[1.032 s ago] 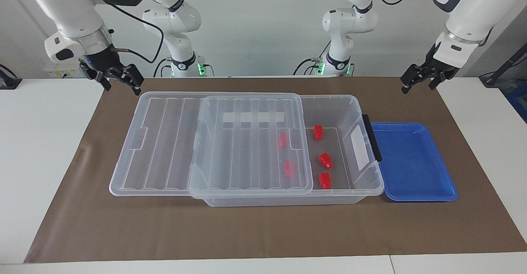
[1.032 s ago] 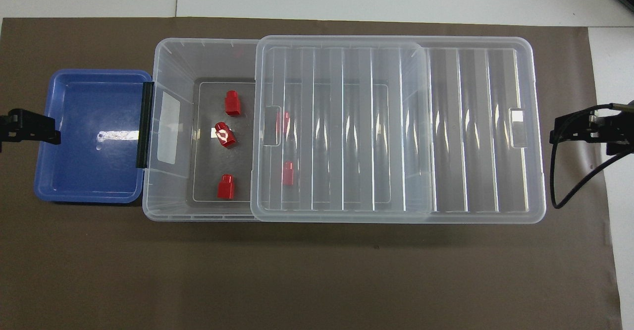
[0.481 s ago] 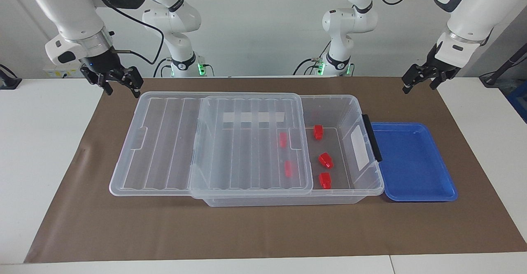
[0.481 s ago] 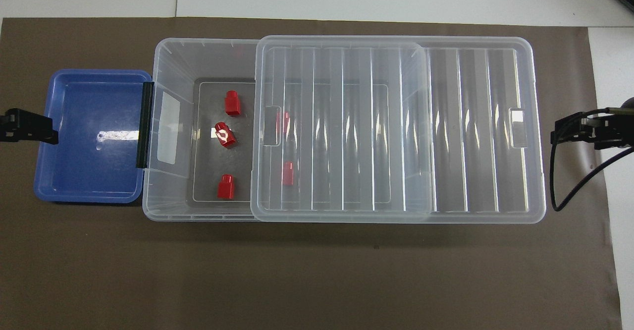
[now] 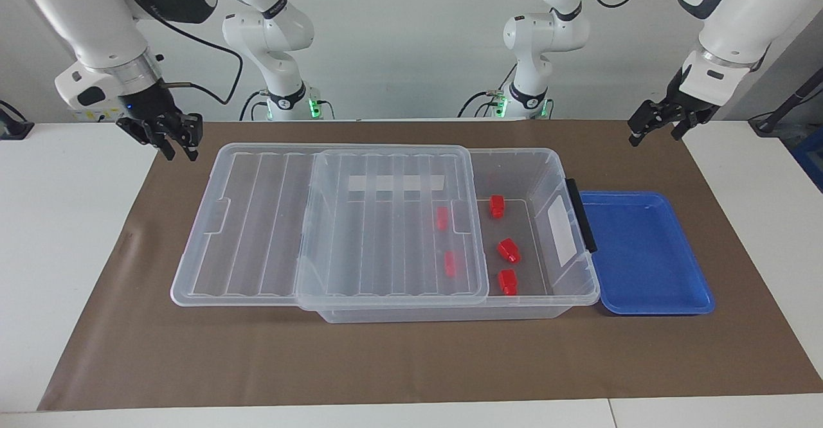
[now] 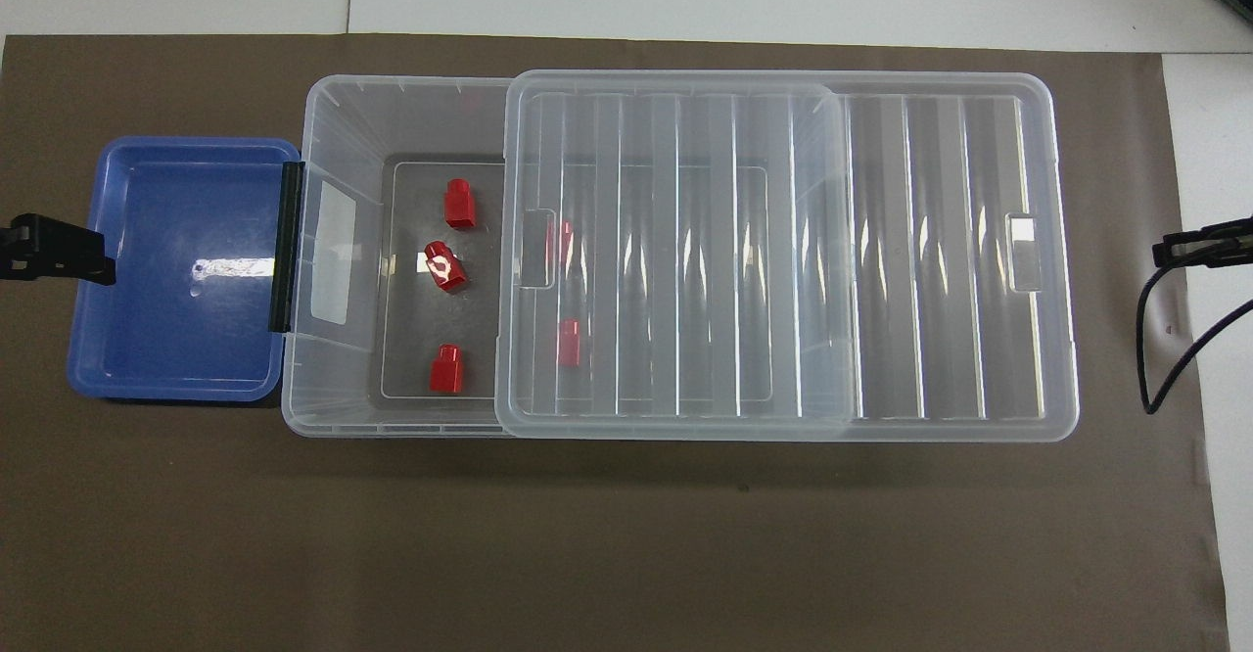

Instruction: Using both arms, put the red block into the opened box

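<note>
Lying in box (image 5: 546, 177), red block (image 5: 508, 250) well apart from right end effector (image 5: 175, 142).

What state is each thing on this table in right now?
Box: open at the left arm's end, five red blocks inside.
Lid: slid partway off.
Tray: empty.
Left gripper: open, holding nothing.
Right gripper: shut, holding nothing.
</note>
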Action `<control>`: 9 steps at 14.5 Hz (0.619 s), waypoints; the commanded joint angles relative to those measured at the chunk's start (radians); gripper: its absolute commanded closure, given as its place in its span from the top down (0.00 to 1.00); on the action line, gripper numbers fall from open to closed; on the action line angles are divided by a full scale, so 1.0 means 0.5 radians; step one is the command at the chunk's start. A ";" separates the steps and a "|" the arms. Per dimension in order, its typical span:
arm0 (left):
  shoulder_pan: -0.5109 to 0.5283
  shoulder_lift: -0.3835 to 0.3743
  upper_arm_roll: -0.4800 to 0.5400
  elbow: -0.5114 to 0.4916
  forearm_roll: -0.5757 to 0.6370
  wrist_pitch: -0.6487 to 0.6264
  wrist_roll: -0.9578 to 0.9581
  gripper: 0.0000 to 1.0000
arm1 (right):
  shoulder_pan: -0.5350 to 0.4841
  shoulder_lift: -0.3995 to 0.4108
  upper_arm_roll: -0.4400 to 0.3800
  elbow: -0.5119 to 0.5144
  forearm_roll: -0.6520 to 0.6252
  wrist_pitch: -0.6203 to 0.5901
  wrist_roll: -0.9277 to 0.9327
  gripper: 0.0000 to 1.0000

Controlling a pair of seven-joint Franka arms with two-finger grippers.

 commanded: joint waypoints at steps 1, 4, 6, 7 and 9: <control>-0.008 -0.033 0.011 -0.024 -0.030 0.025 0.029 1.00 | -0.095 0.122 0.018 -0.027 0.150 0.197 -0.357 0.00; 0.001 -0.033 0.014 -0.021 -0.030 0.025 0.032 1.00 | -0.102 0.215 0.018 -0.030 0.233 0.289 -0.367 0.00; 0.007 -0.033 0.014 -0.018 -0.030 0.016 0.022 1.00 | -0.099 0.279 0.018 -0.030 0.325 0.348 -0.392 0.00; 0.007 -0.033 0.014 -0.018 -0.030 0.016 0.025 1.00 | -0.083 0.310 0.018 -0.030 0.353 0.381 -0.395 0.00; 0.007 -0.033 0.014 -0.021 -0.030 0.010 0.019 1.00 | -0.065 0.338 0.024 -0.030 0.366 0.409 -0.386 0.00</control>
